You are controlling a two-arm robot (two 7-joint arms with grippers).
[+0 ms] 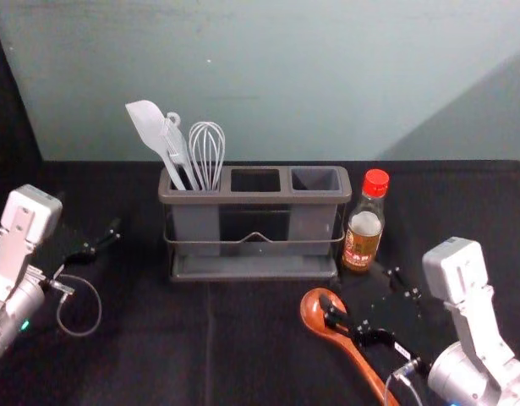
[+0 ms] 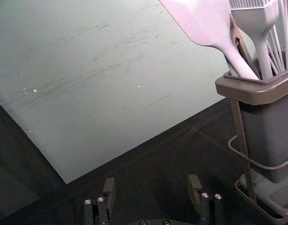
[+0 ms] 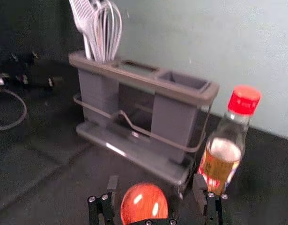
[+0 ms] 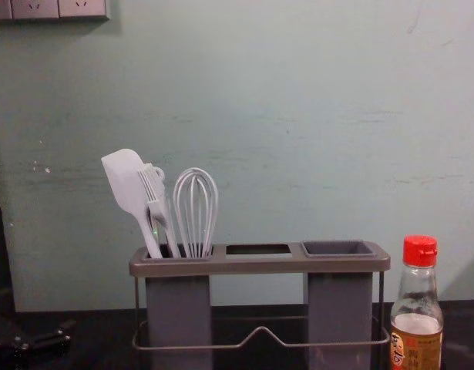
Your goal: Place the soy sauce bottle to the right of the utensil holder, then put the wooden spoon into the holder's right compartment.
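soy sauce bottle (image 1: 363, 235) stands just right of utensil holder (image 1: 255, 198); wooden spoon (image 1: 356, 356) lies on near side. our right gripper (image 3: 156, 183) nears its bowl (image 3: 144, 204), jaws apart: we centre, close squarely, lift high over right compartment (image 1: 316, 179). left gripper (image 2: 152, 180) idle at left, jaws apart.

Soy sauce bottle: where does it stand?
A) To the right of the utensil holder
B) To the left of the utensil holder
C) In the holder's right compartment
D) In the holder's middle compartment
A: the soy sauce bottle stands upright outside the utensil holder, just beyond its right end.
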